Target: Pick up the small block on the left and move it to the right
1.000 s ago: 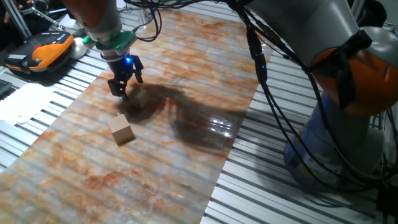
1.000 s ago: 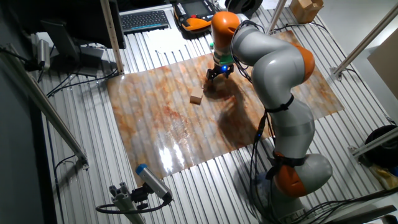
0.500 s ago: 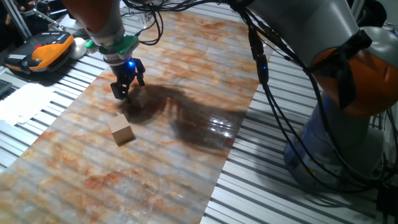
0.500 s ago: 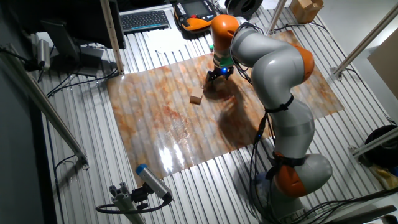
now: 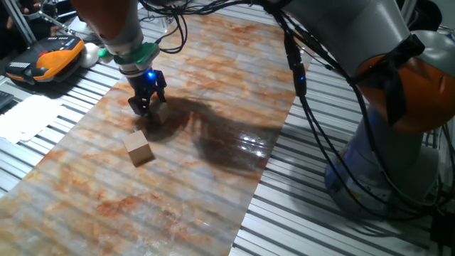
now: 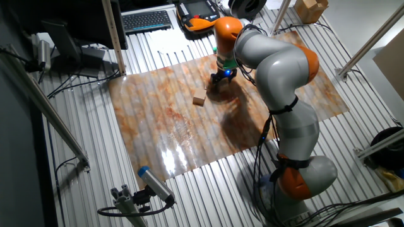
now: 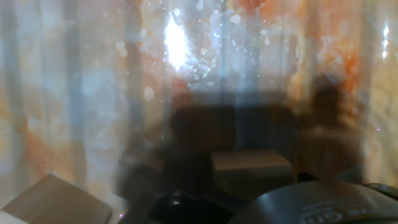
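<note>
Pincer (image 5: pixel 146 107) low over the surface (image 5: pixel 213 163), fingers apart, straddling the small block (image 5: pixel 158 112), which sits directly beneath it, beyond the larger block (image 5: pixel 138 150). Contact cannot be confirmed.

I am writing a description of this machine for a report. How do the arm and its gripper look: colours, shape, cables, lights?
The arm is thick and rounded, light grey with orange joint bands. Black cables hang along it. The gripper is small with black fingers, beneath a green ring and a lit blue light.
</note>
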Robot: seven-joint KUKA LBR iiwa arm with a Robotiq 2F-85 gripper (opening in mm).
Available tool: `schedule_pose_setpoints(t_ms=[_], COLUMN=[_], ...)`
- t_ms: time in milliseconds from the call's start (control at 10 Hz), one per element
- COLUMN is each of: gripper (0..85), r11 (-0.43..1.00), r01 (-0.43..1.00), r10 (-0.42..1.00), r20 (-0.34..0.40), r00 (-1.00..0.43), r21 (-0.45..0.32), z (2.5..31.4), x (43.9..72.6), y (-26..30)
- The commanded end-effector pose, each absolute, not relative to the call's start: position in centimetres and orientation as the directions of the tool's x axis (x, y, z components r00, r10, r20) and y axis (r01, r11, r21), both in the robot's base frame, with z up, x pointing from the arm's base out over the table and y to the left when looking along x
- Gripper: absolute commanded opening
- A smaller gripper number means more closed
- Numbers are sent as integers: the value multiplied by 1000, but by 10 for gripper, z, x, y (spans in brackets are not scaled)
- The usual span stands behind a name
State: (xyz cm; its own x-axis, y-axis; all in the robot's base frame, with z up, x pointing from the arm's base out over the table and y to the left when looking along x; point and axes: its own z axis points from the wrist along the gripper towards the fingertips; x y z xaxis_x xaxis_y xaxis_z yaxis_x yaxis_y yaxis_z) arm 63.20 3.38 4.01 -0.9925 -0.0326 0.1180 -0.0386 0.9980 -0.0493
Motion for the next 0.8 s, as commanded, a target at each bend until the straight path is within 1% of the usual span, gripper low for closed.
schedule_pose_setpoints(t_ms=[0,300,400,500,700], gripper=[510,0,0,0,0], r11=[998,993,989,990,996], r01=[-47,-116,-143,-137,-80], r10=[-42,-109,-136,-130,-83], r20=[120,164,192,190,187], r00=[-992,-980,-972,-973,-979], r21=[-43,-30,-26,-26,27], z=[40,44,50,62,97], x=[632,636,638,638,636], y=[34,31,31,34,36])
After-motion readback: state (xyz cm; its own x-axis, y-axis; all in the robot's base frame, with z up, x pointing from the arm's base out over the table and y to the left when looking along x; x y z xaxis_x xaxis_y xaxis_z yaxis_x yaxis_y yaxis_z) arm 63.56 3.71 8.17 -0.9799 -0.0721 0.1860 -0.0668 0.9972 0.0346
